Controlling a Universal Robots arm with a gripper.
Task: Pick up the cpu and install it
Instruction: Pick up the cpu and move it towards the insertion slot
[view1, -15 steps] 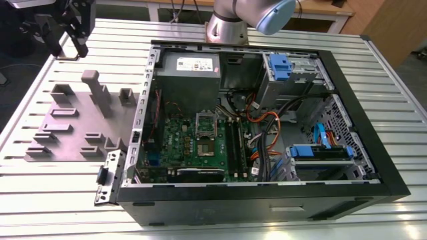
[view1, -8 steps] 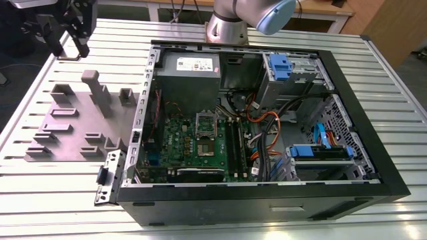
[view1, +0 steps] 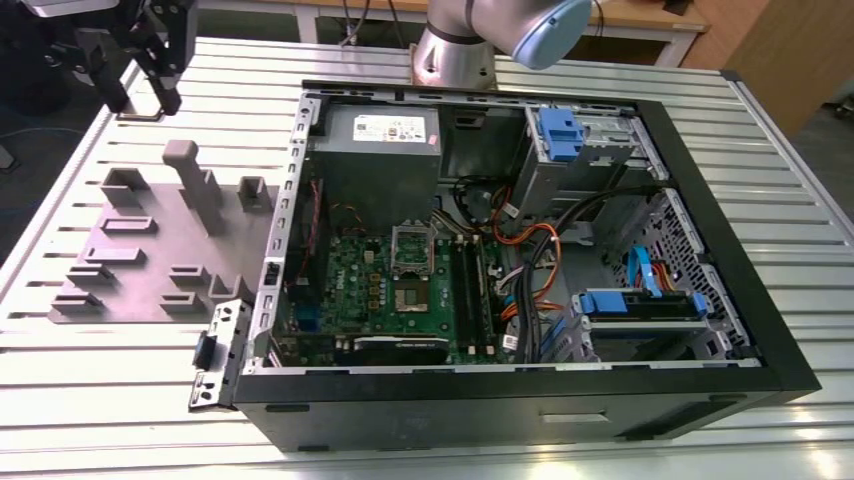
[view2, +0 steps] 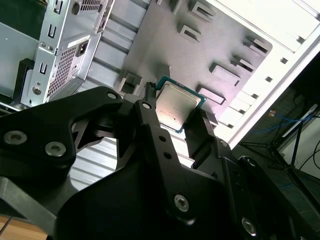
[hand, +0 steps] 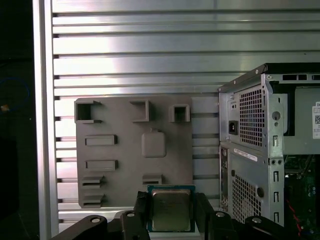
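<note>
The cpu (hand: 171, 210) (view2: 175, 104) is a small square chip with a silver-grey top and a green edge. In both wrist views my gripper (hand: 171, 207) (view2: 175, 112) is shut on it, one black finger (hand: 142, 206) on each side. Chip and gripper hang above the grey-purple moulded plate (hand: 125, 150) (view2: 200, 45). In the exterior view the gripper (view1: 140, 92) is raised over the table at the far left, beyond the plate (view1: 140, 245) and left of the open computer case (view1: 307, 180). The green motherboard (view1: 394, 300) lies inside the case.
The plate carries several upright blocks (view1: 200, 185). Inside the case are a grey power supply (view1: 380, 135), blue drive brackets (view1: 641, 300) and bundles of cables (view1: 534, 260). The arm's base (view1: 461, 55) stands behind the case. The slatted metal table (view1: 107, 370) runs around everything.
</note>
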